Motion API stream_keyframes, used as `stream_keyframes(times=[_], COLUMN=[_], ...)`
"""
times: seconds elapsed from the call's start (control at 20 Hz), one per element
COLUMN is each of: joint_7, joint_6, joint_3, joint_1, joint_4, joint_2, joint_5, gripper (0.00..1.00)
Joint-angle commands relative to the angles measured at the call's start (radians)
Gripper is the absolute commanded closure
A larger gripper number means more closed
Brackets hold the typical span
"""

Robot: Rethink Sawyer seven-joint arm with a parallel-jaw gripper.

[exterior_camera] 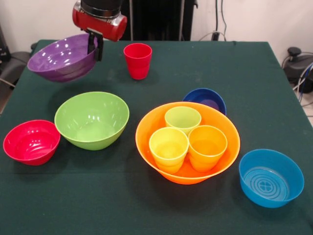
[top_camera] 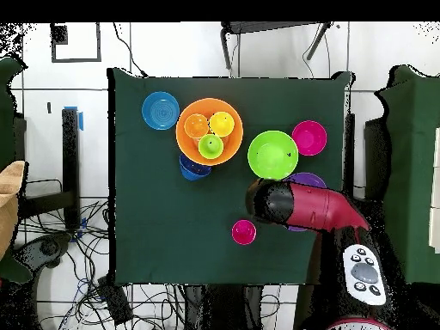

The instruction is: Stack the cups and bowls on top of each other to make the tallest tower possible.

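Dark green tabletop (exterior_camera: 146, 205). Large orange bowl (exterior_camera: 146, 142) containing yellow cup (exterior_camera: 168, 148), orange cup (exterior_camera: 207, 146) and light green cup (exterior_camera: 183, 119). Red cup (exterior_camera: 138, 60); purple bowl (exterior_camera: 61, 58); lime green bowl (exterior_camera: 91, 120); red bowl (exterior_camera: 31, 142); dark blue bowl (exterior_camera: 205, 99); light blue bowl (exterior_camera: 270, 177), marked inside with concentric rings. Arm (exterior_camera: 100, 19) red and black.

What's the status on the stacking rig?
Gripper shut on purple bowl, held above table. Three cups in orange bowl. Red cup alone.
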Motion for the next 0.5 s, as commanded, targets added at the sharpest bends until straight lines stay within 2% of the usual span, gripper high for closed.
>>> stream_keyframes(times=[0.05,0.5], joint_7=[0.044,0.135], joint_6=[0.149,0.164], joint_3=[0.107,0.065], joint_1=[0.081,0.173], joint_4=[-0.114,-0.207], joint_2=[-0.015,0.03], joint_5=[0.053,0.117], gripper=[1.0,1.0])
